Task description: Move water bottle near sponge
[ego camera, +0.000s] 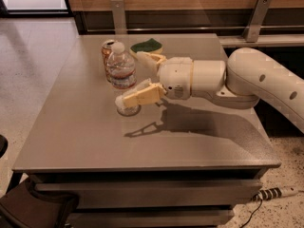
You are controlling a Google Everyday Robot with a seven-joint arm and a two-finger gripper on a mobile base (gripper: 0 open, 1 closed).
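The water bottle (121, 70), clear and ribbed with a white cap, stands upright on the grey table (85, 132) at its back left. The sponge (147, 45), dark green over pale yellow, lies flat just behind and to the right of the bottle. My gripper (129, 78) reaches in from the right with its fingers spread. The near finger (140, 96) crosses in front of the bottle's lower part. The far finger (151, 59) lies to the right of the bottle, close to the sponge. The fingers are not closed on the bottle.
An orange-copper drink can (107, 51) stands right behind the bottle on its left. The white arm (256, 80) spans the table's right half. A wooden wall with metal brackets (117, 13) runs behind the table. A power strip (275, 193) lies on the floor at right.
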